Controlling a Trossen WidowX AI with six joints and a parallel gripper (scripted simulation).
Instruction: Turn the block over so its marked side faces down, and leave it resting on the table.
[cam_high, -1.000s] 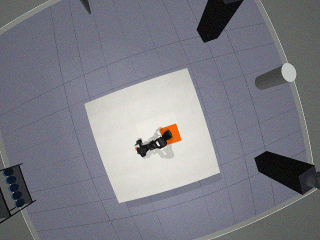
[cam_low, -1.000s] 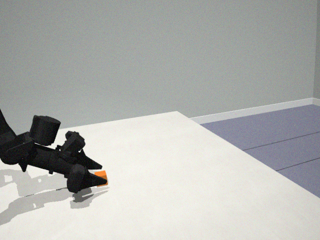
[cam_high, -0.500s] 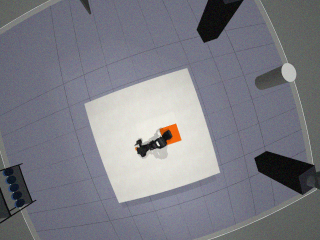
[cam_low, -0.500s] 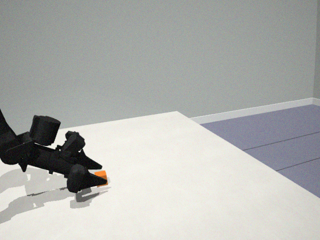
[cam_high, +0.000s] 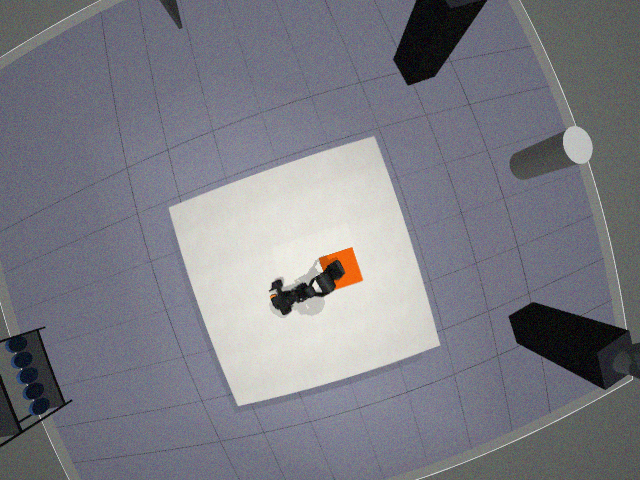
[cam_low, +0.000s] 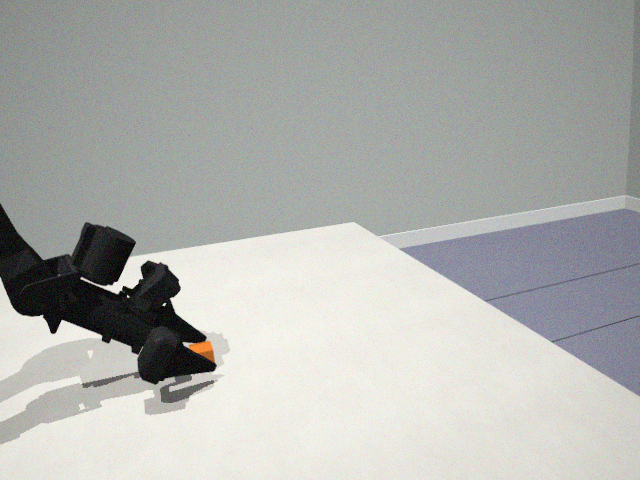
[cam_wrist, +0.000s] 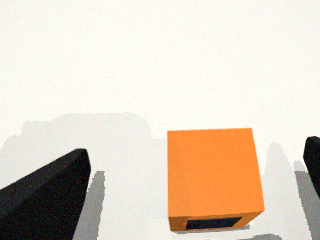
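The orange block (cam_high: 272, 296) (cam_low: 205, 350) (cam_wrist: 215, 170) is on the white table (cam_high: 248, 227) (cam_low: 387, 335). In the wrist view its plain top shows large. The side with the dark square mark shows as a narrow strip at the bottom of that view, facing back toward the arm, not down. My gripper (cam_low: 210, 353) (cam_wrist: 200, 155) is open and low over the table, its fingers spread on either side of the block with a gap to each. In the exterior view the near finger hides the block's lower part.
The arm reaches from an orange square (cam_high: 354, 268) on the table. Beyond the table edges, on the floor, stand two black shapes (cam_high: 434, 41) (cam_high: 563, 341), a grey cylinder with a white top (cam_high: 577, 145), and a rack (cam_high: 51, 372) with several blue round things.
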